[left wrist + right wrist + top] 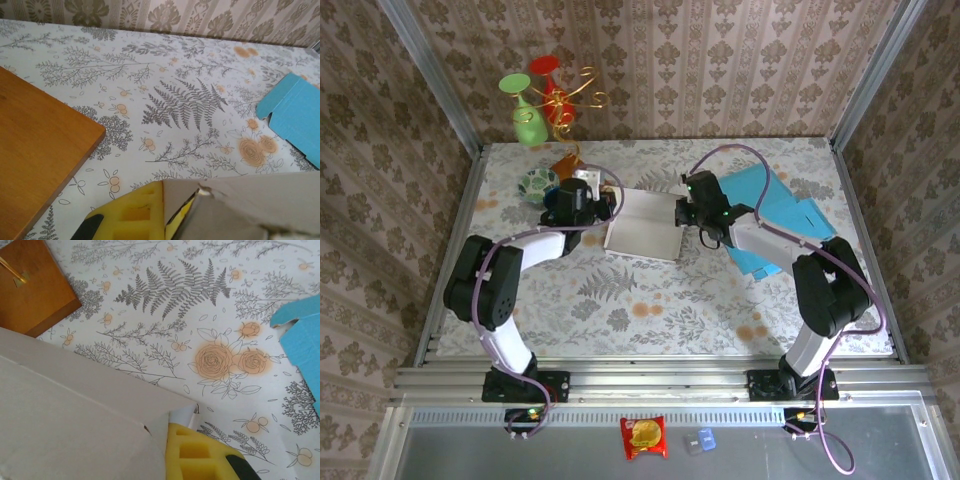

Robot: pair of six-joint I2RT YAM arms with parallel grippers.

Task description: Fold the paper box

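From above, the paper box [645,225] is a pale flat sheet near the middle of the flowered bench [620,300]. The left fingers [608,207] are at its left edge and the right fingers [682,213] at its right edge. The top view also takes in what stands beyond the paper box's left corner: a patterned bowl [537,183], a green goblet [527,125], a red glass [546,66] and a gold wire stand [578,95]. A blue cardboard sheet [775,215] lies right of the paper box, partly covered by the right arm. A red snack packet [643,437] sits on the ledge nearer the camera than the paper box, past the arm bases.

The wrist views add the close detail. At the left wrist, one yellow finger [132,217] meets a grey flap of the paper box [250,205]; its partner is hidden behind the cardboard. At the right wrist the same holds: one yellow finger [200,455] shows under the box's corner [75,415], the other is covered. Both pairs are pressed together, pinching the paper box's edges.

A wooden block [35,145] lies near the paper box, cut off by the frame in both wrist views. From above it is hard to pick out among the clutter.
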